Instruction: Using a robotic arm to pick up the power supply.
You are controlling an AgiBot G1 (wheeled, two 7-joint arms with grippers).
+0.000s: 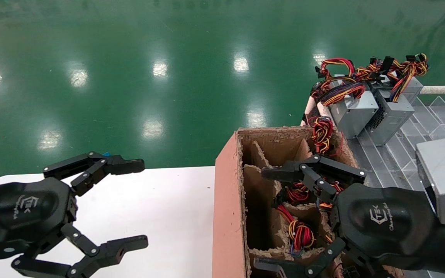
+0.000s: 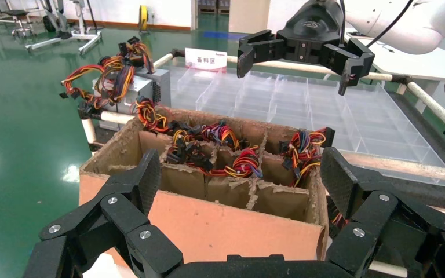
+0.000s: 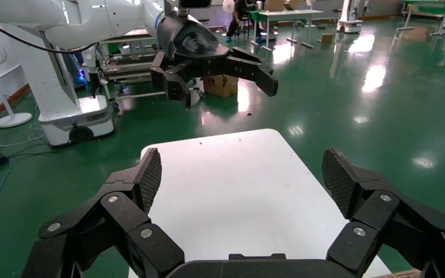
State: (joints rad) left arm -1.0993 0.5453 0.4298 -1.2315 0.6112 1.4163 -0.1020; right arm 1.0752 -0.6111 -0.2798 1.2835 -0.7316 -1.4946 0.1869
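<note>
Left wrist view only: label card [image 2: 205, 58].

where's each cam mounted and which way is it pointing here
Head view: on the head, looking forward and down at the cardboard box and white table; both open grippers show, left gripper and right gripper.
Left wrist view: on the left wrist, facing across the box toward the right gripper; own fingers frame it.
Right wrist view: on the right wrist, facing across the table toward the left gripper.
Shared: each wrist view shows the other arm's gripper.

Bright overhead lamps glare off green floor [image 1: 129, 58]
</note>
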